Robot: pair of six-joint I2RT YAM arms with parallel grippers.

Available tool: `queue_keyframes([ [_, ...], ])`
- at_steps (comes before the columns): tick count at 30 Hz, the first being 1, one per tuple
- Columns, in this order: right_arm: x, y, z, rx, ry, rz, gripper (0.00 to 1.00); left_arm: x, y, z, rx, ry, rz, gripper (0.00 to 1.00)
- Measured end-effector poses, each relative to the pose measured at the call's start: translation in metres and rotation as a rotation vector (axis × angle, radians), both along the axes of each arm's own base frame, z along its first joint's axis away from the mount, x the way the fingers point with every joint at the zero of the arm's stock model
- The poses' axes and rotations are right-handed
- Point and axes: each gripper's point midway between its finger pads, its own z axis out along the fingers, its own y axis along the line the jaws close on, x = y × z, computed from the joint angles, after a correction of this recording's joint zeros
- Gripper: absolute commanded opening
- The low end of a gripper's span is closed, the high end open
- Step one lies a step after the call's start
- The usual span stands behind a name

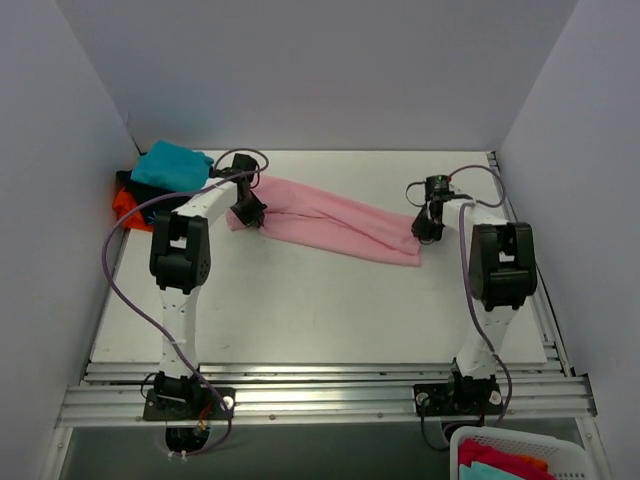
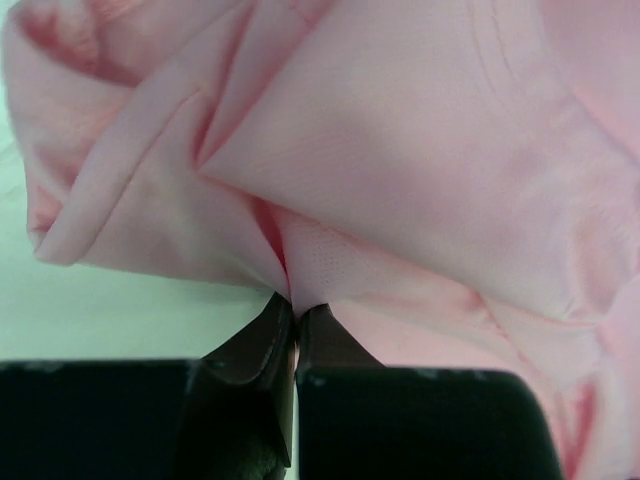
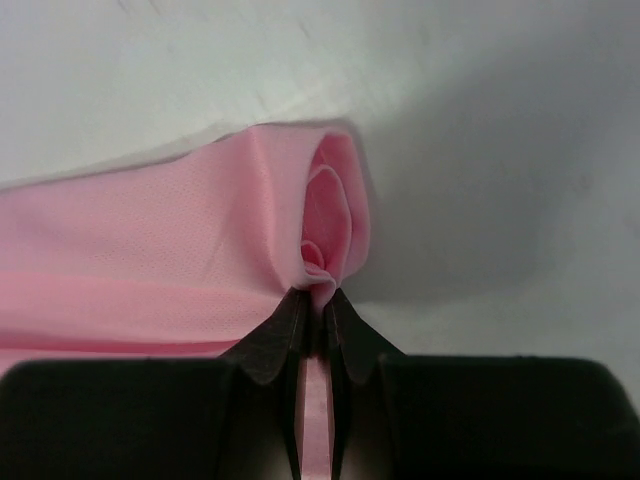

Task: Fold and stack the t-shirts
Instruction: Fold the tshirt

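Observation:
A light-pink t-shirt (image 1: pixel 330 225) lies stretched in a long folded band across the back of the table. My left gripper (image 1: pixel 247 212) is shut on its left end, where the cloth (image 2: pixel 300 270) is pinched between the black fingertips. At the band's right end my right gripper (image 1: pixel 427 226) is shut on a rolled fold of the pink cloth (image 3: pixel 325 250). A pile of other t-shirts sits in the back left corner, teal (image 1: pixel 172 165) on top, with black (image 1: pixel 128 183) and orange-red (image 1: pixel 126 208) showing beneath.
Grey walls close in the table (image 1: pixel 320 310) on the left, back and right. A metal rail (image 1: pixel 320 385) runs along the near edge. A white basket (image 1: pixel 515 455) with coloured cloth stands below the table at the lower right.

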Motion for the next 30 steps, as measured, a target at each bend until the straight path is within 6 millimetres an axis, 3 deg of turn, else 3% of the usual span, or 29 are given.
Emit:
queue_keyframes([
  [3,-0.063,-0.003,-0.001,0.0,0.076,0.002,0.0,0.038,-0.012,0.003,-0.014,-0.06,-0.047,0.02],
  [6,-0.124,0.02,0.002,0.023,0.14,0.051,0.0,0.076,-0.035,0.006,-0.048,-0.128,-0.129,0.02],
  [9,-0.172,0.077,0.005,0.053,0.16,0.183,0.0,0.101,-0.058,0.007,-0.072,-0.195,-0.212,0.02],
  [14,-0.235,0.187,0.007,0.127,0.164,0.483,0.0,0.107,-0.097,0.01,-0.163,-0.255,-0.338,0.02],
  [19,-0.261,0.238,-0.002,0.141,0.183,0.603,0.0,0.103,-0.134,0.009,-0.29,-0.277,-0.431,0.05],
  [22,-0.268,0.259,0.001,0.161,0.166,0.638,0.0,0.1,-0.146,0.011,-0.336,-0.287,-0.48,0.35],
  [24,-0.274,0.267,0.001,0.162,0.166,0.655,0.0,0.098,-0.149,0.012,-0.353,-0.294,-0.512,0.73],
  [25,-0.276,0.271,0.0,0.159,0.165,0.662,0.0,0.099,-0.152,0.016,-0.371,-0.307,-0.529,0.78],
  [26,-0.278,0.274,0.001,0.157,0.163,0.667,0.0,0.099,-0.155,0.023,-0.389,-0.322,-0.539,0.91],
  [27,-0.28,0.276,0.001,0.154,0.163,0.67,0.0,0.101,-0.155,0.028,-0.38,-0.339,-0.547,0.93],
  [30,-0.284,0.273,0.001,0.129,0.171,0.653,0.53,0.099,-0.15,0.033,-0.357,-0.342,-0.551,0.93],
])
